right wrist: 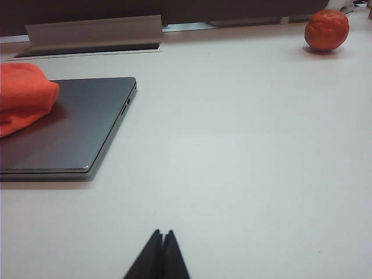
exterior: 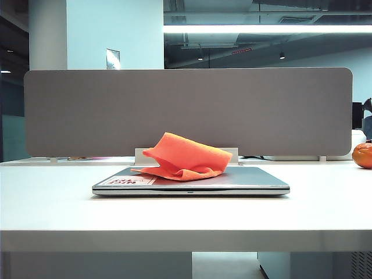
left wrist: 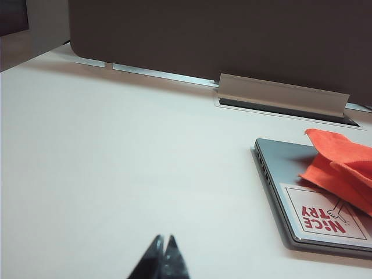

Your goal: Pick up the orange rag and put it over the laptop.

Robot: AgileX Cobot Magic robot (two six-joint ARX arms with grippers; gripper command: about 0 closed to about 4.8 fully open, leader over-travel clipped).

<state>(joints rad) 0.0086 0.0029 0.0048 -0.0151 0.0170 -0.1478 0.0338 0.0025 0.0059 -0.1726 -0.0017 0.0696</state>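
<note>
The orange rag (exterior: 185, 157) lies crumpled on the closed lid of the silver-grey laptop (exterior: 256, 180), toward its back middle, one fold standing up. The left wrist view shows the rag (left wrist: 340, 165) over part of the laptop (left wrist: 279, 174), beside the white-and-red sticker (left wrist: 325, 216). In the right wrist view the rag (right wrist: 23, 96) rests on the laptop (right wrist: 87, 125). My left gripper (left wrist: 163, 239) is shut and empty over bare table, well away from the laptop. My right gripper (right wrist: 161, 233) is shut and empty too, on the laptop's other side. Neither gripper shows in the exterior view.
A small round orange ball (exterior: 364, 155) sits at the table's far right (right wrist: 326, 29). A grey partition panel (exterior: 186, 110) closes the back of the white table (exterior: 58, 203). A raised cable-slot flap (left wrist: 282, 96) stands behind the laptop.
</note>
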